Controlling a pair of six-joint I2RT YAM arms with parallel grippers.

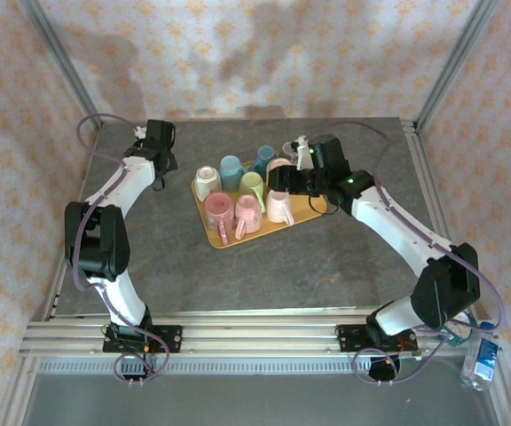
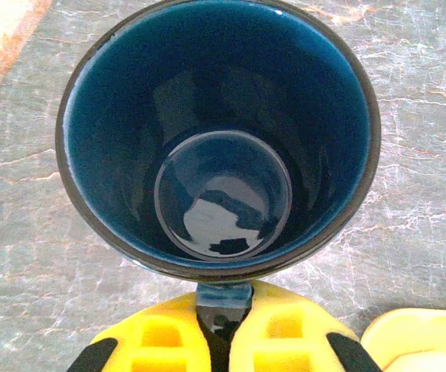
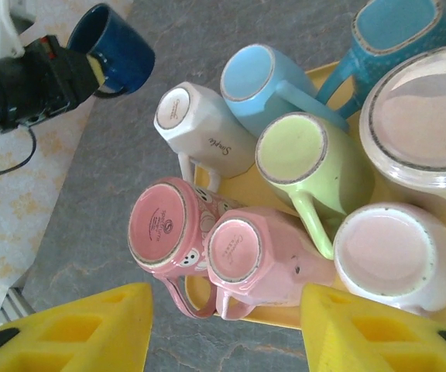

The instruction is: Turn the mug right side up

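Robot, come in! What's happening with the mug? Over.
Left gripper shut on blue mug's handle. Right gripper open above tray of upside-down mugs. Blue mug held away from them.

Grey stone-patterned table (image 1: 282, 275), yellow tray (image 1: 307, 209) lying flat on it just right of centre

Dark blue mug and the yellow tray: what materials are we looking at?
The dark blue mug is likely glazed ceramic: glossy interior with sharp reflections and a darker rim. The yellow tray is smooth and fairly matte, perhaps plastic or painted wood; the look leaves that open.
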